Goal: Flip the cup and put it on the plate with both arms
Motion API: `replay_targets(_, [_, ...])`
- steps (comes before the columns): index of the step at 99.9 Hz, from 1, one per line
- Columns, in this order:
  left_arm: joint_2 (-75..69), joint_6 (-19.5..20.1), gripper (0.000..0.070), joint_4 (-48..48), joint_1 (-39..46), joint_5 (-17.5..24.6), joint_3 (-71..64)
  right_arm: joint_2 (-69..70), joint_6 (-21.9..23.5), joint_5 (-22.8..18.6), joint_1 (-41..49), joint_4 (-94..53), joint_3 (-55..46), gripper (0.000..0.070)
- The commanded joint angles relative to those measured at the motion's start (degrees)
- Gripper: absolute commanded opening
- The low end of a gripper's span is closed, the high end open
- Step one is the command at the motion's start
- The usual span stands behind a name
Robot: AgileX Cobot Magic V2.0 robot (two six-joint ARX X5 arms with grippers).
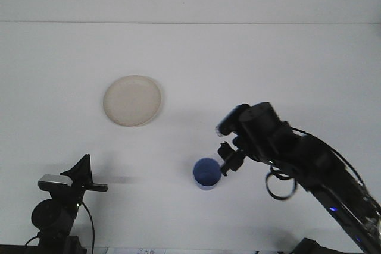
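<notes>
Right claw (228,161) hangs just beside the right rim of the blue cup (206,173), its dark fingers pointing down and to the left; it reads as let go of the cup, though how far its fingers stand apart cannot be told from this angle. Behind it, the right arm (297,159) reaches in from the lower right corner, rising to a bulky black wrist above and right of the cup, with a loop of cable hanging beneath the forearm.

Left claw (83,173) sits low at the lower left of the bench (268,63), well apart from both the cup and the plate (132,100). Its fingers show as a dark pointed shape with a thin bar jutting to the right, holding nothing; whether they are parted or together cannot be told.

One cup stands on the bench with its mouth facing up, blue inside and out, below and to the right of the plate and clearly apart from it. One plate, round and cream-coloured, lies flat and bare on the white bench left of centre. Two arms are in view, one at each lower corner.
</notes>
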Motion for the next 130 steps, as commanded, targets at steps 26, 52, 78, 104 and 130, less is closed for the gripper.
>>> replay_targets(26, [-0.11, -0.11, 0.0015, 0.76, 0.11, 0.24, -1.11, -32.00, 4.17, 4.37, 0.46, 14.10, -20.57, 0.0398])
replay_targets(52, [-0.11, -0.13, 0.0015, 0.76, 0.11, 0.24, -1.11, -56.17, 4.92, 4.11, 0.52, 26.32, -42.27, 0.0398])
replay_targets(78, [-0.11, -0.90, 0.0015, 3.39, 0.09, 0.28, -1.11, -62.51, 4.94, 4.11, 0.52, 26.05, -46.21, 0.0398])
replay_targets(104, [-0.11, -8.24, 0.0015, 4.00, 0.11, 0.24, -1.11, -62.45, 4.87, 4.33, 0.52, 26.01, -46.21, 0.0399])
replay_targets(130, [0.98, -20.02, 0.0012, 4.35, 0.09, 0.26, 3.54, -62.45, 4.44, 4.33, 0.52, 25.97, -46.21, 0.0399])
